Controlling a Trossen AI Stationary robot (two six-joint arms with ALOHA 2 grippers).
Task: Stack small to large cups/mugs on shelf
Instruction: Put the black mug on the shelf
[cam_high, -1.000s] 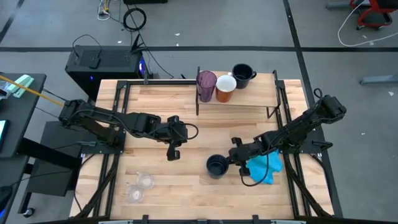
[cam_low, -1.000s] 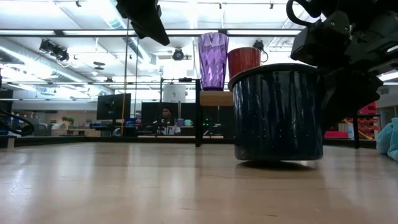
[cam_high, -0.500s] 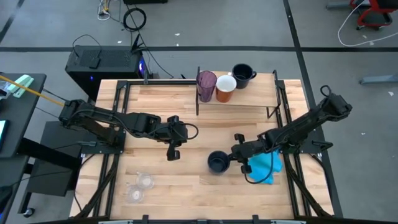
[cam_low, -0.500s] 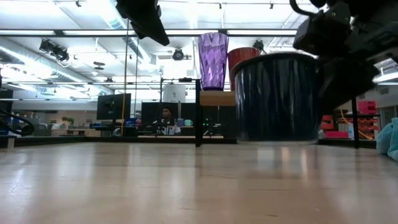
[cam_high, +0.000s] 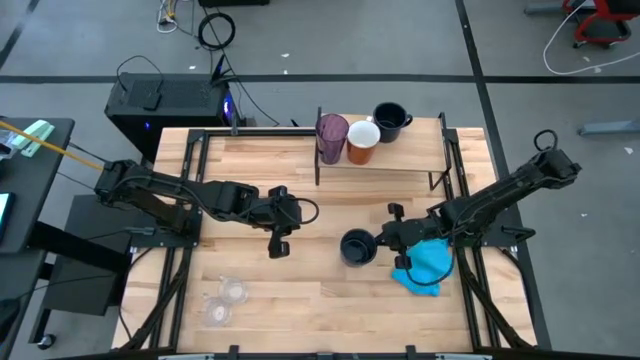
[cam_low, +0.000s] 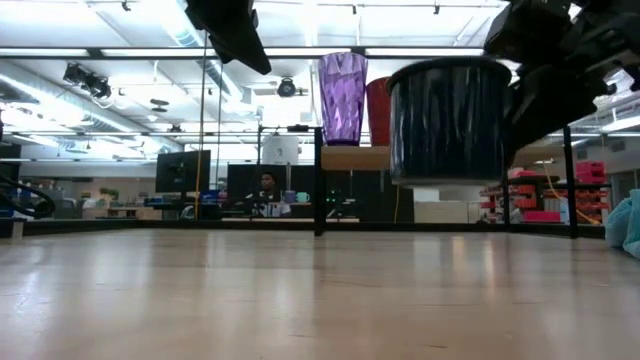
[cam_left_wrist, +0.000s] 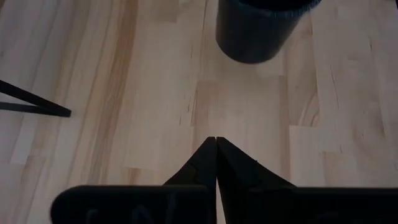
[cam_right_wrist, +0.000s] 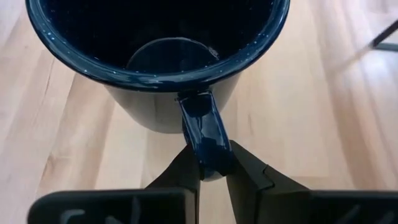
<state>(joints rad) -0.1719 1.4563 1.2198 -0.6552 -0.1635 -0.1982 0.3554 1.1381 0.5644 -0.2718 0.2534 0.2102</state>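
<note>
My right gripper (cam_high: 385, 242) is shut on a dark navy mug (cam_high: 357, 246) lifted over the table's middle; the mug also shows in the low view (cam_low: 450, 122) and the right wrist view (cam_right_wrist: 161, 56). My left gripper (cam_high: 278, 246) is shut and empty, left of the mug. On the shelf (cam_high: 400, 160) at the far side stand the purple tumbler (cam_high: 331, 138), the orange mug (cam_high: 362, 142) and a second navy mug (cam_high: 390, 121). Two small clear cups (cam_high: 226, 300) stand on the table near its front left. My right gripper pinches the mug's handle (cam_right_wrist: 205, 140) between its two fingers, at the handle's outer bend. The fingers come slanting down from the table's right side. The mug hangs upright, mouth up, lifted clear of the table.
A bright blue cloth (cam_high: 425, 265) lies on the table under my right arm. Black uprights (cam_high: 318, 150) stand at the shelf's ends. Bare tabletop (cam_high: 300, 300) lies between the clear cups and the cloth.
My right gripper has risen with the navy mug and gone toward the table's far right. The mug stood on the table a second ago and now hangs upright, clear of it.
</note>
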